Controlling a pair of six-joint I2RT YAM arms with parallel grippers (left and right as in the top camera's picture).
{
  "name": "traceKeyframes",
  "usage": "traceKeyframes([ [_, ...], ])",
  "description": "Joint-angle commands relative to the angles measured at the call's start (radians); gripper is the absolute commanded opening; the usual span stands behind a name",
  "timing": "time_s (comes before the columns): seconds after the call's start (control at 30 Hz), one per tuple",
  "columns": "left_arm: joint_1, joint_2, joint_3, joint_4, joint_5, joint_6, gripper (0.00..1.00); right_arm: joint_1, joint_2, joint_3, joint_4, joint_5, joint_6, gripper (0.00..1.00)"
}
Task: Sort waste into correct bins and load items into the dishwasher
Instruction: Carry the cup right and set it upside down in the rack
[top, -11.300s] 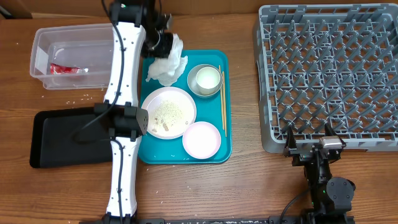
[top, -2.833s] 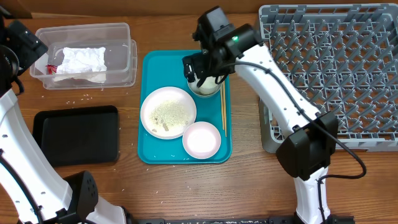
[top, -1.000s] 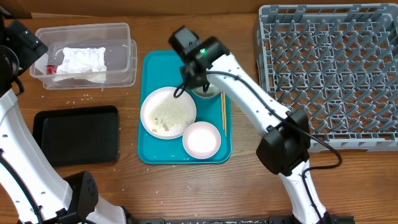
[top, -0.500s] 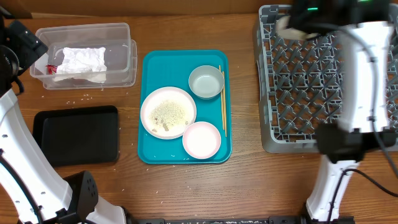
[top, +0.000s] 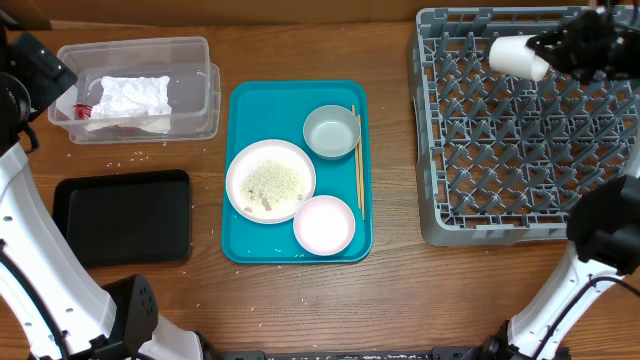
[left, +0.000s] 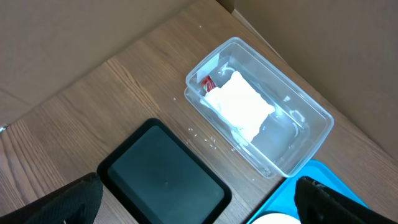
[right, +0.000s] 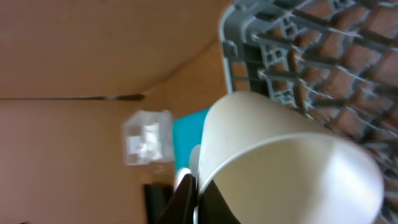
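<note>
So we're gripping the small white cup (top: 515, 56) in the right claw (top: 548, 50), which is clenched onto it. The cup is lying tipped on its side in the air over the back of the big square grey plastic dish rack (top: 520, 170), well in from its left edge. In the right wrist view the cup is filling the lower middle and right of the frame, with the rack's pegs behind it.

Our left claw (left: 196, 185) is hanging spread wide with nothing in it, looking down on the left end of the wooden bench (top: 400, 300). Below it, the crumpled white paper napkin (top: 125, 98) and the small red crinkled wrapper (left: 207, 81) are sitting inside the clear rectangular plastic tub (top: 190, 50). The shallow black rectangular tray (top: 120, 215) is lying just in front of the tub.

On the teal serving tray (top: 245, 100), the round white-pink plate (top: 236, 185) is carrying a pile of white rice-like grains (top: 270, 182). The grey bowl (top: 331, 131), the smaller pinkish bowl (top: 324, 224) and the thin wooden chopsticks (top: 357, 160) are sitting there too.
</note>
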Motion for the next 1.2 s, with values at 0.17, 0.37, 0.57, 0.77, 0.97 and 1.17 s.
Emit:
traceKeyframes([
  [0.17,0.006,-0.002,0.004,0.000,-0.013,0.008,1.00,-0.066,0.020,-0.239,0.329,-0.286,0.164,0.04],
  [0.37,0.006,-0.002,0.004,0.000,-0.013,0.008,1.00,-0.085,0.021,-0.349,0.495,-0.281,0.251,0.04],
  [0.57,0.006,-0.002,0.004,0.000,-0.013,0.008,1.00,-0.085,0.041,-0.373,0.525,-0.219,0.269,0.04],
  [0.77,0.006,-0.002,0.004,0.000,-0.013,0.008,1.00,-0.085,0.089,-0.373,0.537,-0.245,0.269,0.04],
  [0.97,0.006,-0.002,0.004,0.000,-0.013,0.008,1.00,-0.090,0.105,-0.373,0.534,-0.240,0.272,0.05],
  [1.17,0.006,-0.002,0.004,0.000,-0.013,0.008,1.00,-0.120,0.105,-0.372,0.449,-0.111,0.270,0.07],
])
